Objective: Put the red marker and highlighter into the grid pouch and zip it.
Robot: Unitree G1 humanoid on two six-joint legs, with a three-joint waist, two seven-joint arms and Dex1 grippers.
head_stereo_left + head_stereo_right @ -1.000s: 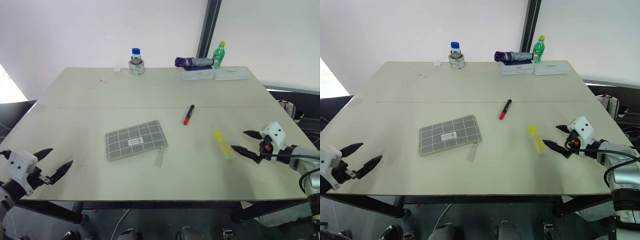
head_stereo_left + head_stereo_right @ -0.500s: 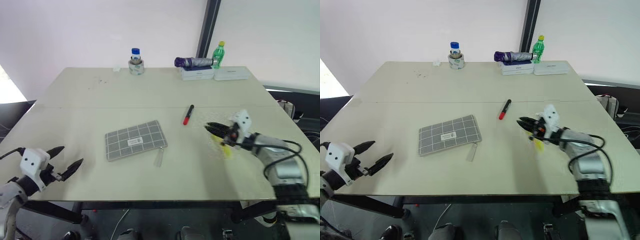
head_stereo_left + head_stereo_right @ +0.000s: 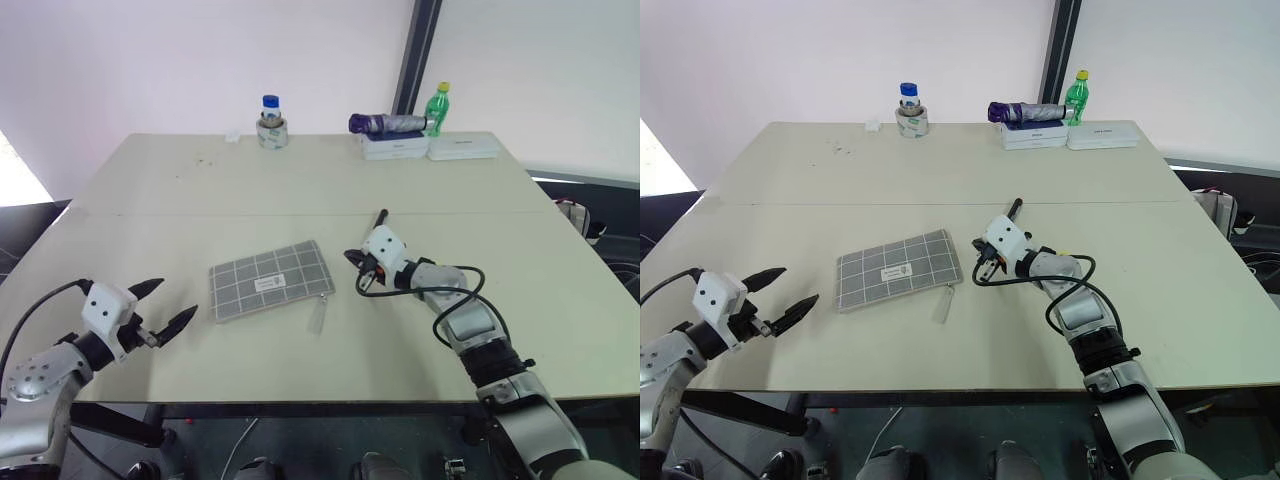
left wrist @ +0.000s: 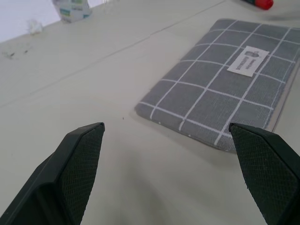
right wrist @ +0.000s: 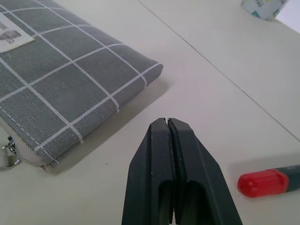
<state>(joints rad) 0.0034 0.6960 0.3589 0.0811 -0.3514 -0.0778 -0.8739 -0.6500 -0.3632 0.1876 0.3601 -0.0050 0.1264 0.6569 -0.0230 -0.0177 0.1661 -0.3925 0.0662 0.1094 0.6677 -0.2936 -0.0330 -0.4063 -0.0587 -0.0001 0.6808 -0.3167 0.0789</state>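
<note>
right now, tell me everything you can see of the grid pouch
The grid pouch is a flat grey fabric rectangle crossed by thin white grid lines, with a small white label near its middle. It lies flat and slightly askew on the table. A zipper pull trails from its right corner. Neither gripper touches it.

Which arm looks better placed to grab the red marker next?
The right. Its gripper sits just beside the red marker, though it is shut and would have to open. The left gripper is open but hangs on the far side of the grid pouch.
</note>
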